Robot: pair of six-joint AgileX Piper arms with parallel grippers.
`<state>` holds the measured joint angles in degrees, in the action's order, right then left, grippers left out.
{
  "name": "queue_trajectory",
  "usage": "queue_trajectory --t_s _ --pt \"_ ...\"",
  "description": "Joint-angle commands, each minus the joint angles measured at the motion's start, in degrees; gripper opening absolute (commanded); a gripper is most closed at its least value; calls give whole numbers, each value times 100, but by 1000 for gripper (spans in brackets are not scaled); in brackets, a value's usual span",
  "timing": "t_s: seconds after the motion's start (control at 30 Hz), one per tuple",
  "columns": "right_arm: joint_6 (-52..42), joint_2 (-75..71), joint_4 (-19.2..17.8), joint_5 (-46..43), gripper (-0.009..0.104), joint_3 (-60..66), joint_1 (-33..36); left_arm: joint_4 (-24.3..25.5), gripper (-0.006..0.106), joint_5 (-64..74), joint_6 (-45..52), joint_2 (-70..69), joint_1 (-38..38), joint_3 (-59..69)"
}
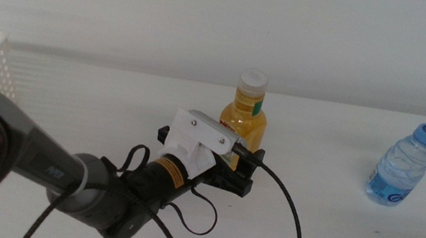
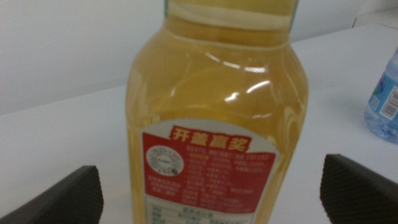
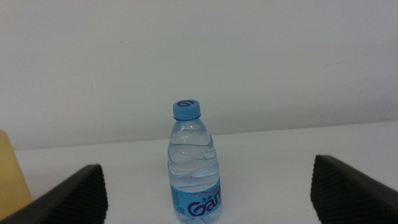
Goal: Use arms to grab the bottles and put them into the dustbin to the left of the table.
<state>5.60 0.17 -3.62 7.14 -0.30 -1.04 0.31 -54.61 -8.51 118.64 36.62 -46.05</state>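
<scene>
Plain white wall [image 1: 210,18] behind, unmarked, evenly lit, faint horizontal banding, soft diffuse light with no hard shadows, pale wall [image 3: 249,62] filling the space beyond and above the jaws in both wrist views

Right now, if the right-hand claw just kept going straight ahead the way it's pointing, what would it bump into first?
Most likely the water bottle. It stands upright between the open jaws of the right gripper, a little off centre, with bare table before it. How far off it is cannot be judged.
</scene>
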Motion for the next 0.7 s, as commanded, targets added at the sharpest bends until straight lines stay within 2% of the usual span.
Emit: queue_trajectory --t_s 0.0,0.67 --pt "-22 -225 -46 -46 87 256 -12 12 94 30 -54 75 49 -93" --pt "-22 -225 -46 -46 87 256 -12 137 94 330 -56 597 49 -941"
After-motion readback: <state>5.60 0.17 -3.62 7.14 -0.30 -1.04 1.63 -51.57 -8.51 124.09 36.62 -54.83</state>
